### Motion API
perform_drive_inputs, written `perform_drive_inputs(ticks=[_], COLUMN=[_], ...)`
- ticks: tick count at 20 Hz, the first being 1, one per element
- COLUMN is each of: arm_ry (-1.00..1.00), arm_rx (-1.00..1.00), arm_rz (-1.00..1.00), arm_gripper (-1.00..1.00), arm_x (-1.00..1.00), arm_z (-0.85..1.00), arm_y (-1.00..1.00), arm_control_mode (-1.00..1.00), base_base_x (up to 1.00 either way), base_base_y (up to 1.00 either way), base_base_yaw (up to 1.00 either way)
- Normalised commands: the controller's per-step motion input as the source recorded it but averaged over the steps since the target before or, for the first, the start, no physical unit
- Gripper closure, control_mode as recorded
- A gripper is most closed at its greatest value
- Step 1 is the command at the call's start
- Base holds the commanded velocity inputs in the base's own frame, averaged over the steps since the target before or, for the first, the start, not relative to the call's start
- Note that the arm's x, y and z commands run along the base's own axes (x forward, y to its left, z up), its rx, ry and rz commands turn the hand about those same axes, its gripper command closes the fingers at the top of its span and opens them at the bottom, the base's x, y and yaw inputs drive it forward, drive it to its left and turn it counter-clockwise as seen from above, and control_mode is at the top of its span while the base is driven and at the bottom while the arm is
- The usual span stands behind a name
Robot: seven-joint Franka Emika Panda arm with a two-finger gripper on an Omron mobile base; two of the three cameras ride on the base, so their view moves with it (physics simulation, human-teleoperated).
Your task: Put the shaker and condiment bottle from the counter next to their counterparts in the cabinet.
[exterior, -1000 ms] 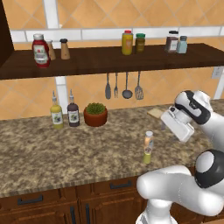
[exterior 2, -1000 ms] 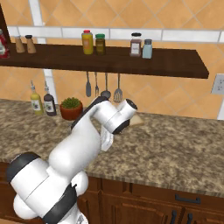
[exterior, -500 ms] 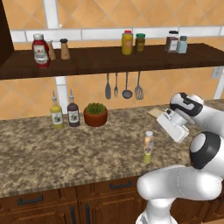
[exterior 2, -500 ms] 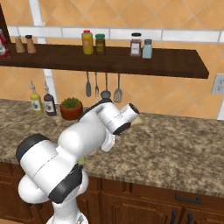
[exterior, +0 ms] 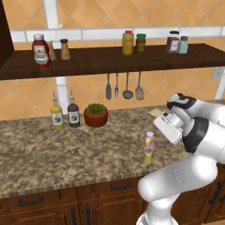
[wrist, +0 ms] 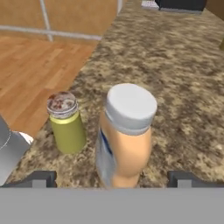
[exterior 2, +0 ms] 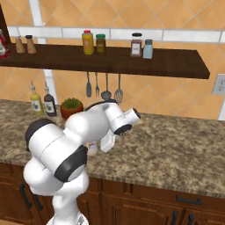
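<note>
1. The left base view looks forward from behind the arm, sharing the counter [exterior: 52, 149] and shelf [exterior: 110, 59] with the right base view.
2. The hand view looks closely down past the fingertips [wrist: 41, 178] at a bottle [wrist: 124, 135].

The shaker [wrist: 65, 124] crowds the condiment bottle [wrist: 124, 135] at nine o'clock, while bare worktop [wrist: 188, 87] lies open at three o'clock.

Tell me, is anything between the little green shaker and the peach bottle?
No. In the hand view, only bare speckled counter lies between the shaker and the condiment bottle.
</note>
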Motion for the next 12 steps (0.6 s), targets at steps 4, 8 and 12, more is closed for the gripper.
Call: perform_drive_inputs(ticks=[4,8,12], arm_ry=[0.11,0.08,0.09], arm_rx=[0.08,0.10,0.12], arm_rz=[0.04,0.04,0.04], arm_gripper=[-1.00,-1.00,-1.00], arm_x=[0.10,0.13,0.15], arm_z=[-0.16,-0.08,-0.09], arm_y=[0.08,0.03,0.11], arm_control_mode=[-1.00,-1.00,-1.00], base_base_x=[0.00,0.00,0.00], base_base_y=[0.00,0.00,0.00], base_base_yaw=[0.00,0.00,0.00])
